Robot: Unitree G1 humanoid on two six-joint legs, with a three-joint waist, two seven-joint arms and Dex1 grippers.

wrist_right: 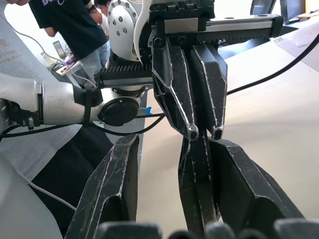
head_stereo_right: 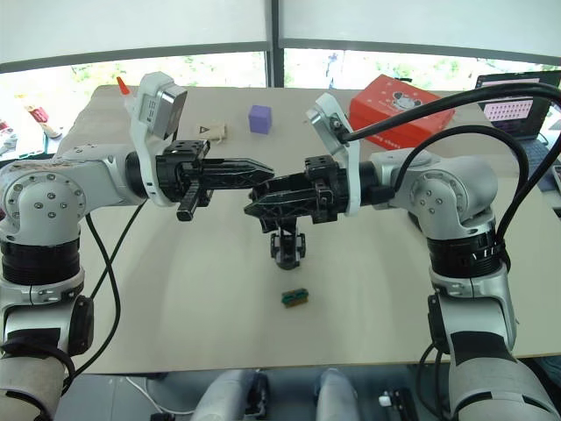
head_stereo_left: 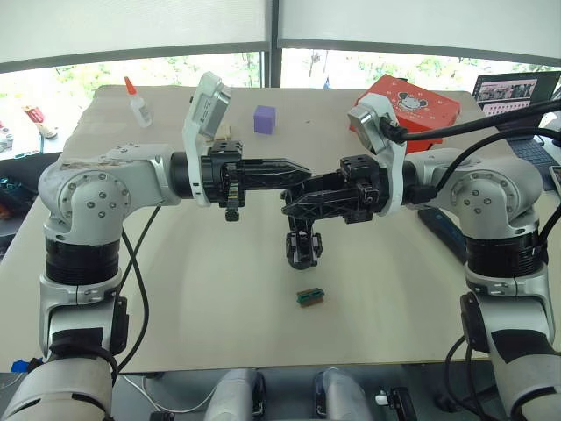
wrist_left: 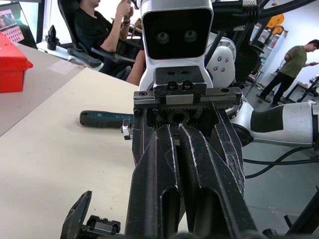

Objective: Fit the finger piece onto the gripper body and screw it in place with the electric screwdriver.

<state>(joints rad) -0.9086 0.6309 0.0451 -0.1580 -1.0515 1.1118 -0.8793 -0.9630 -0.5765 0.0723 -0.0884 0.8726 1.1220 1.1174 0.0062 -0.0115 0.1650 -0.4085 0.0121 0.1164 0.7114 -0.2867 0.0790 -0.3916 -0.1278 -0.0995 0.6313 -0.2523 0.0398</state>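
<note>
The gripper body [head_stereo_left: 302,247] stands upright on the beige table [head_stereo_left: 175,289], directly below both grippers. My left gripper [head_stereo_left: 305,168] points right, its fingers [wrist_right: 192,99] drawn together. My right gripper [head_stereo_left: 294,197] points left and meets it tip to tip, with a wide gap between its fingers. In the right wrist view the finger piece [wrist_right: 197,174] lies against one right finger, and its pointed end sits at the left gripper's fingertips. The electric screwdriver [wrist_left: 102,119] lies flat on the table behind my right arm [head_stereo_left: 443,232].
A small green-and-brown block [head_stereo_left: 309,296] lies in front of the gripper body. At the far side are a purple cube [head_stereo_left: 265,118], a glue bottle [head_stereo_left: 136,101], a red box [head_stereo_left: 412,105] and a laptop [head_stereo_left: 513,88]. People [wrist_left: 99,25] are beyond the table.
</note>
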